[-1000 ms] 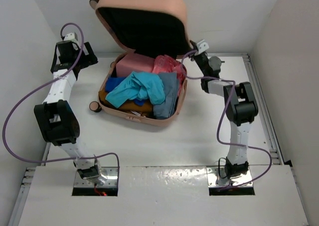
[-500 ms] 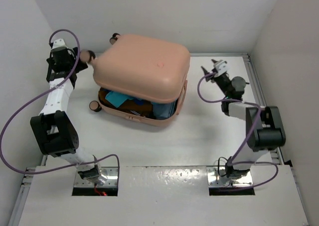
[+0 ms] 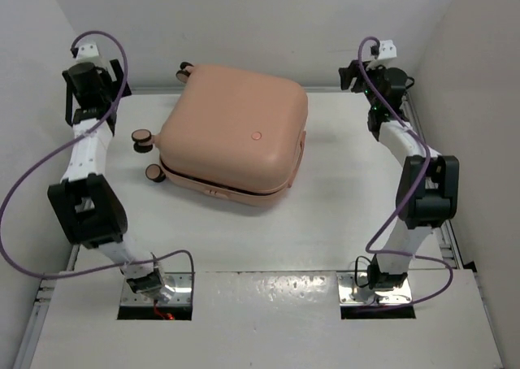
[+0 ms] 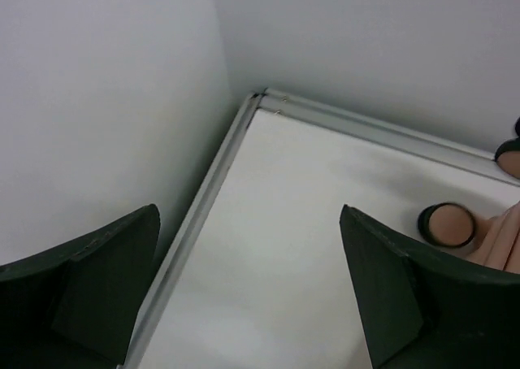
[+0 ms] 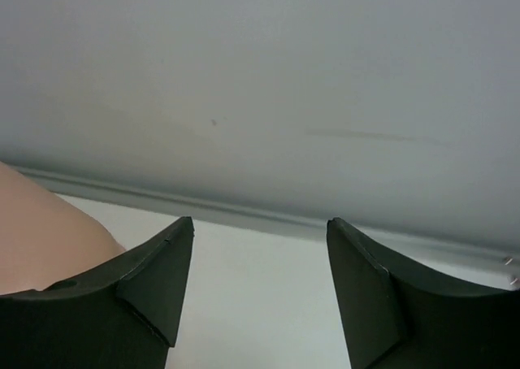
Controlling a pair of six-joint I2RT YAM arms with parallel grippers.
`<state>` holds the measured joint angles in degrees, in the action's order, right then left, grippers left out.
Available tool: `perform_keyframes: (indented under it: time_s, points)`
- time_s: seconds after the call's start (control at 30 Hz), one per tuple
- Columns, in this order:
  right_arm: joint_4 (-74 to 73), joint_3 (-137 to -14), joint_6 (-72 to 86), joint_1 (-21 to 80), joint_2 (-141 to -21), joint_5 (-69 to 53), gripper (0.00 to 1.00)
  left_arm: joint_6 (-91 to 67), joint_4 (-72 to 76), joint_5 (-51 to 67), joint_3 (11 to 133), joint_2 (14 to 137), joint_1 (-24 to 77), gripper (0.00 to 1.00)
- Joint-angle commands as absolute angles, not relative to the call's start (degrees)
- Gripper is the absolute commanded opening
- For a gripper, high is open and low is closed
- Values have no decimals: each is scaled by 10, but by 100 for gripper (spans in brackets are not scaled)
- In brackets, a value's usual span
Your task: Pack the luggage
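The salmon-pink luggage (image 3: 236,133) lies shut on the white table (image 3: 341,206), lid down, so its contents are hidden. Its small dark wheels (image 3: 140,133) stick out on the left. My left gripper (image 3: 93,88) hangs open over the back left corner, apart from the luggage. In the left wrist view the left gripper (image 4: 249,214) holds nothing, and a wheel (image 4: 445,225) shows at the right. My right gripper (image 3: 353,75) is open near the back wall, right of the luggage. In the right wrist view the right gripper (image 5: 260,221) is empty, with the luggage (image 5: 41,239) at the left edge.
White walls close in the table at the back and on both sides. A metal rail (image 4: 203,214) runs along the table's left edge and another rail (image 3: 426,166) along the right edge. Purple cables (image 3: 32,190) loop off both arms.
The luggage lid has dropped from upright to fully shut. My right gripper let go, opened, and swung to the back right. My left arm pulled back toward the left corner.
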<state>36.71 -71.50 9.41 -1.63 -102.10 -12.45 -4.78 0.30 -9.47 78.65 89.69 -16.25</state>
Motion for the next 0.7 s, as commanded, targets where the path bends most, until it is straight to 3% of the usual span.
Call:
perform_keyframes:
  time_s: [0.0,0.1,0.17,0.23,0.33,0.43,0.57,0.67]
  points:
    - [225,-792,196,-6,-1055,-143,65,-46,-57,43,890,997,-162,97]
    - [126,-816,230,-4,-1059,-156,60,-52,-124,91,993,1105,-162,92]
    - [53,-802,235,13,-1047,-156,47,-34,-138,151,1014,1146,-156,83]
    - [44,-767,231,22,-1034,-161,36,-10,-143,194,1004,1146,-151,78]
    - [118,-731,212,25,-1045,-149,29,-8,-124,172,933,1091,-151,72]
    - [148,-789,193,12,-1103,-115,29,-47,-36,142,796,974,-168,70]
    - [220,-956,173,3,-1250,-70,55,-41,-12,55,654,835,-168,70]
    - [185,-1099,166,4,-1346,-77,63,-48,-74,4,629,803,-168,70]
